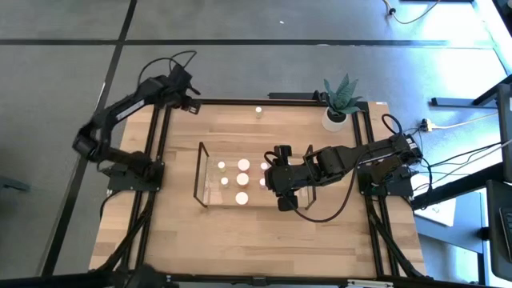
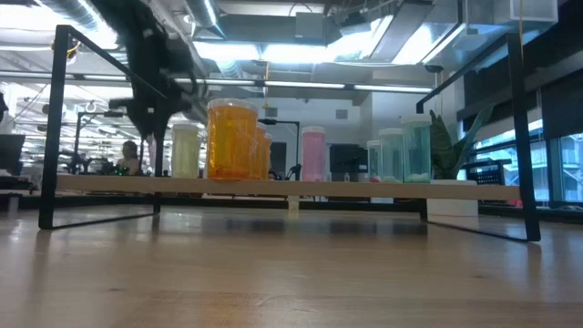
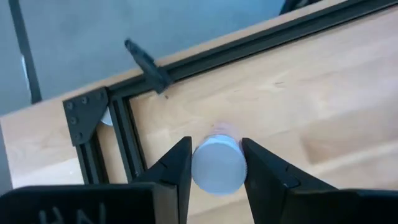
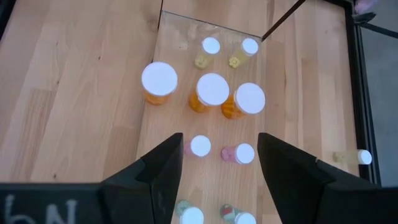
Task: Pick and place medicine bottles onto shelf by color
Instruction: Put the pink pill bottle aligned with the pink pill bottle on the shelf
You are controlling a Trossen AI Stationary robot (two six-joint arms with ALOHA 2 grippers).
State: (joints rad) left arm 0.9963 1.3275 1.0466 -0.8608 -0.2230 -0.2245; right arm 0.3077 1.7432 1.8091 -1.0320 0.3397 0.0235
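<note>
Overhead, the right gripper [image 1: 282, 190] is hanging above the right end of the shelf [image 1: 200, 178], its jaws standing apart and holding nothing. In its wrist view the gap between the jaws is framing two pink-bodied bottles [image 4: 200, 147], with three orange bottles [image 4: 212, 91] farther ahead and two small pale yellow ones [image 4: 211, 47] beyond those, near the shelf's far thin dark edge. Two more white caps [image 4: 191, 216] are sitting close under the jaws, partly cut off, their body tint hard to make out. One small bottle [image 4: 360, 157] is standing upright on the bench [image 4: 74, 93], well off to one side of the jaws and outside the shelf.

The left gripper [image 3: 216, 163] is sitting at the far left corner of the bench, beside the black frame rail [image 3: 118, 134], jaws clamped on a white-capped bottle [image 3: 217, 165]; only a hint of pinkish body is showing past the cap. Bare wood is lying open ahead of those jaws.

From bench height the shelf's board is carrying a large orange bottle [image 2: 231, 139], a pink one [image 2: 312, 153] and greenish ones [image 2: 405, 153]; an arm is showing only as a dark blur at upper left. A potted plant [image 1: 339, 102] is standing at the bench's far right corner.
</note>
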